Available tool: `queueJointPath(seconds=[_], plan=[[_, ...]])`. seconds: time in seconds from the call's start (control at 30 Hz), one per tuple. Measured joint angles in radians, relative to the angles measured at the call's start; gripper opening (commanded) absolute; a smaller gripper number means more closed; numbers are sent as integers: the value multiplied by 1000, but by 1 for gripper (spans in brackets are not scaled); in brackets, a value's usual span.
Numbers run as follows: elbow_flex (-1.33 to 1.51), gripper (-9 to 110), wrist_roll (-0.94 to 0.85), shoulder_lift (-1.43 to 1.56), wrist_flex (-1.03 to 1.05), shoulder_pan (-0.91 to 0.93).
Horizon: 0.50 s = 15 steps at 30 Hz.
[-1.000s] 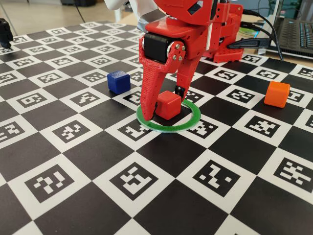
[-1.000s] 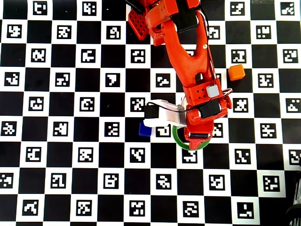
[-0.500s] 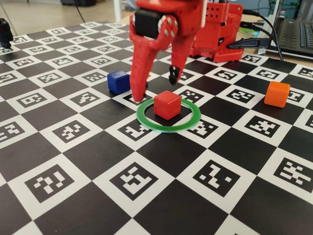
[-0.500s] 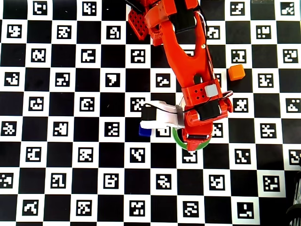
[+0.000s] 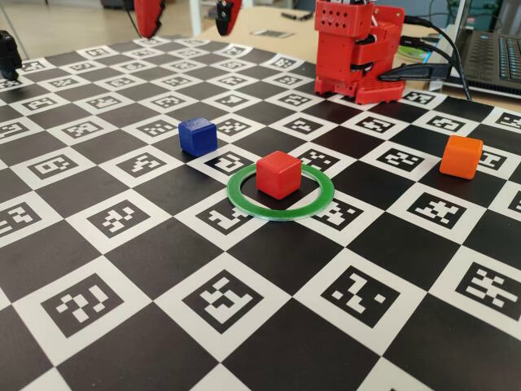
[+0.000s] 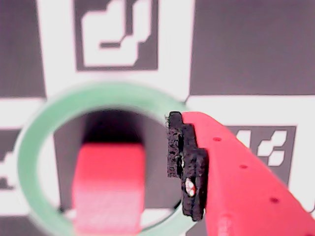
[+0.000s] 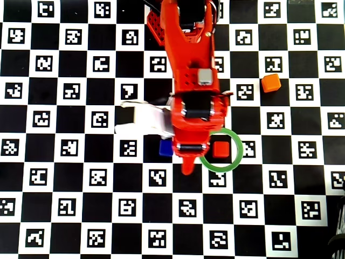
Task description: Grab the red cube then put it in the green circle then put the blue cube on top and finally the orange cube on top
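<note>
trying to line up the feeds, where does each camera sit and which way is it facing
Fixed view: low at the board's edge, looking across at the red cube inside the green circle; arm base and raised fingertips show.
Wrist view: on the gripper, looking down at the red cube in the green circle; one finger shows.
Overhead view: above, facing straight down; the arm leaves most of the blue cube visible.
All three share cube and circle.

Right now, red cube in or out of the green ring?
In. The red cube sits flat inside the green circle; the overhead view agrees, with the gripper raised clear.
</note>
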Motion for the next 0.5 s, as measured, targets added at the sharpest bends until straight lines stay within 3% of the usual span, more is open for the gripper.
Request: queueJointPath(seconds=[0.5], plan=[[288,51,-48,38,-232,55]])
